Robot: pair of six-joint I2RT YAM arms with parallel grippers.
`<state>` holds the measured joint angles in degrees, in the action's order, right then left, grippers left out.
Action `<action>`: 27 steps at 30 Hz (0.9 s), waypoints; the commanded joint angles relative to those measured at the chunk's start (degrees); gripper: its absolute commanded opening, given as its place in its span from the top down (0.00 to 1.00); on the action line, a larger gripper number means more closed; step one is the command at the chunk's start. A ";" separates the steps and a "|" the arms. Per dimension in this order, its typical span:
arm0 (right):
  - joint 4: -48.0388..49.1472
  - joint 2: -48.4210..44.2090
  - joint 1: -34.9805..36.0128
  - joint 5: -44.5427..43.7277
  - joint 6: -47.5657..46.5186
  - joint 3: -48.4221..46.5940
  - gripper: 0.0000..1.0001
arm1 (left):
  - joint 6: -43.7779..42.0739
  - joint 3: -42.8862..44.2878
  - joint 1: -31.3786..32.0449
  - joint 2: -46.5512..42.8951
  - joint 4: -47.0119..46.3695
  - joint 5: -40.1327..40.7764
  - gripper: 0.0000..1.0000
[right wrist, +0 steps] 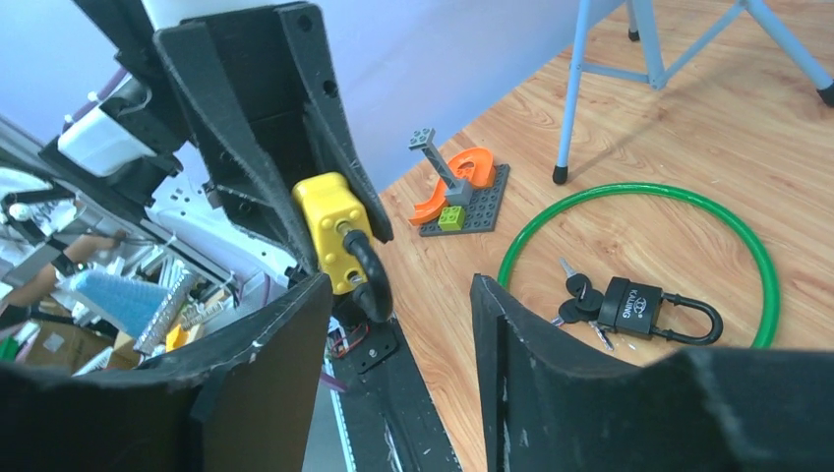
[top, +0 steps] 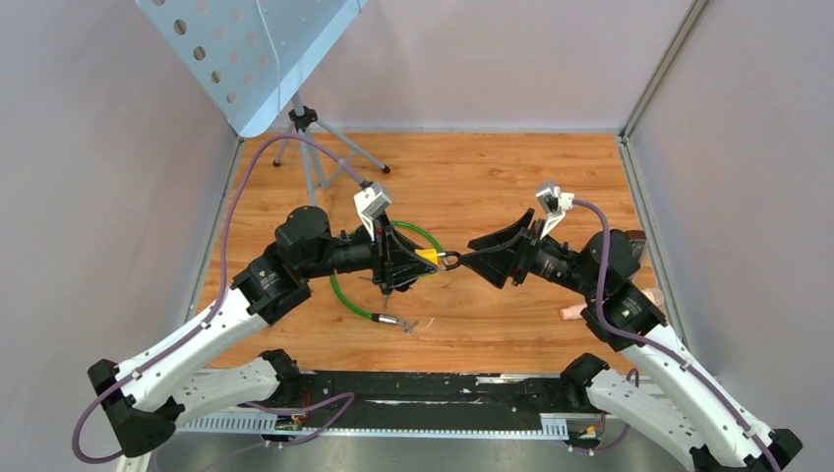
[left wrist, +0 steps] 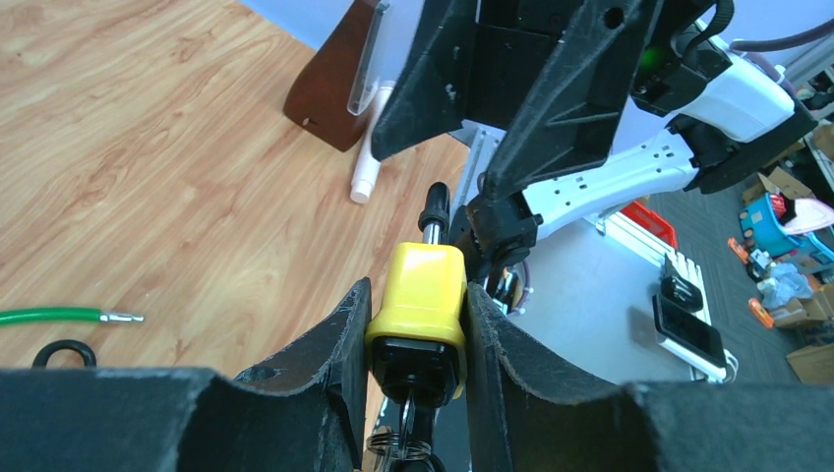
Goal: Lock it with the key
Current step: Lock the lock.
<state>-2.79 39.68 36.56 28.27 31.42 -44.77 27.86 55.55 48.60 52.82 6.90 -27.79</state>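
Observation:
A yellow padlock (top: 427,259) is clamped between the fingers of my left gripper (top: 418,262) and held above the table. In the left wrist view the lock (left wrist: 418,295) fills the gap between the jaws. A key on a ring (left wrist: 418,418) hangs from its underside, and its black shackle (left wrist: 433,208) points away toward the right arm. My right gripper (top: 479,254) is open just in front of the shackle (top: 451,260). In the right wrist view the lock (right wrist: 329,231) and shackle (right wrist: 369,275) sit ahead of the spread jaws, near the left finger (right wrist: 305,315).
A green cable loop (right wrist: 639,192) lies on the wooden table around a black padlock (right wrist: 644,308) with keys (right wrist: 578,295). A small brick model (right wrist: 462,187) stands beyond it. A tripod (top: 305,138) with a perforated panel (top: 246,49) stands at the back left.

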 commanded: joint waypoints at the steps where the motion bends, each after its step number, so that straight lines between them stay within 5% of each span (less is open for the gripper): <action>1: 1.11 -0.14 -0.17 4.72 -4.44 -0.31 0.49 | -0.82 3.06 -0.75 -1.49 -2.55 -1.60 1.00; 8: 2.18 1.16 -0.17 8.80 -6.97 -0.20 0.60 | -0.83 3.66 -0.96 -0.88 -4.18 -4.37 1.00; 18: 6.48 3.49 -0.17 11.06 -6.35 -0.04 0.99 | 0.14 3.46 -0.97 0.83 -6.55 -8.64 1.00; 27: 13.81 4.28 -0.10 15.99 1.14 1.98 1.00 | 1.27 2.12 -0.97 3.49 -10.73 -9.57 1.00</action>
<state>2.55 42.83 35.66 40.29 27.94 -43.42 27.83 55.88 46.92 54.74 4.73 -33.91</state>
